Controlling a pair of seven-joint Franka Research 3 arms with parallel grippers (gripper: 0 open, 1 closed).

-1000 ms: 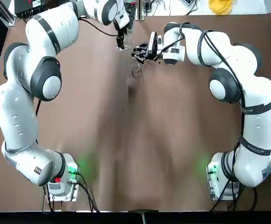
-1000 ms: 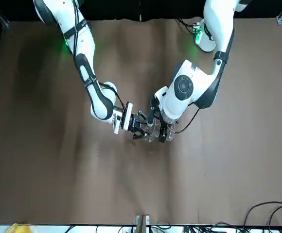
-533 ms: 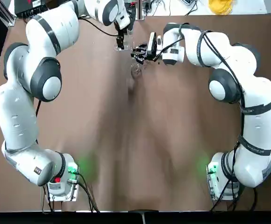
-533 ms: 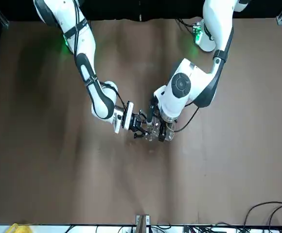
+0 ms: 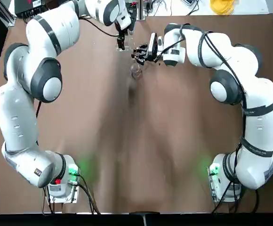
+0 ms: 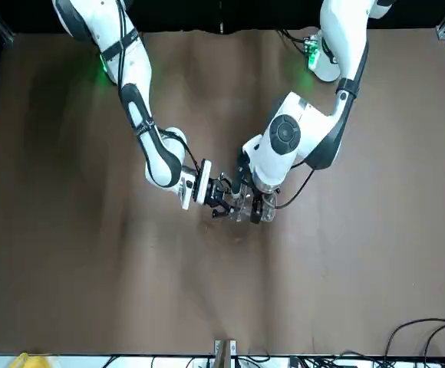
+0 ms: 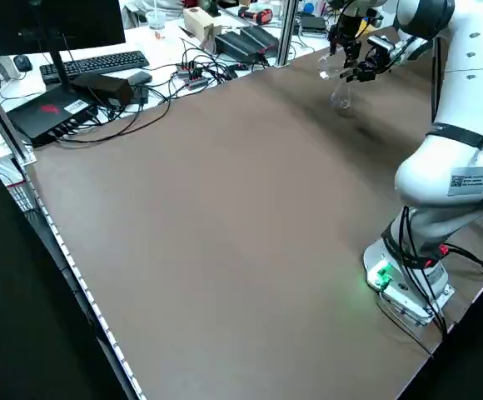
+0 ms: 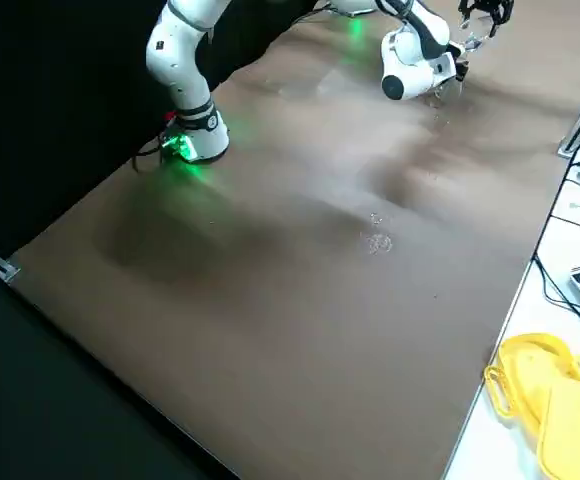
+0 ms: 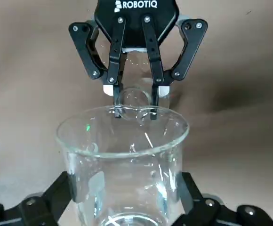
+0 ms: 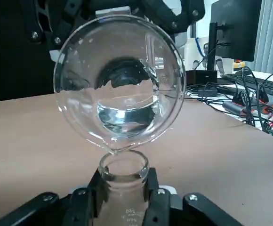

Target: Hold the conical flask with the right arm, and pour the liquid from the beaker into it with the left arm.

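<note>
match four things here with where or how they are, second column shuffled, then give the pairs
1. beaker
2. conical flask
3. liquid
4. yellow item

A. on the white surface beside the brown table
B. gripped at the neck by the right gripper
C. in the tilted beaker
D. between the fingers of the left gripper

1-D, 2-B, 3-C, 4-A

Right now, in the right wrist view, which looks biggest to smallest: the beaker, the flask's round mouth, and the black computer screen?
1. Beaker
2. Computer screen
3. Flask's round mouth

The beaker looks biggest, but it's close to the camera; the screen is farther off.
</note>
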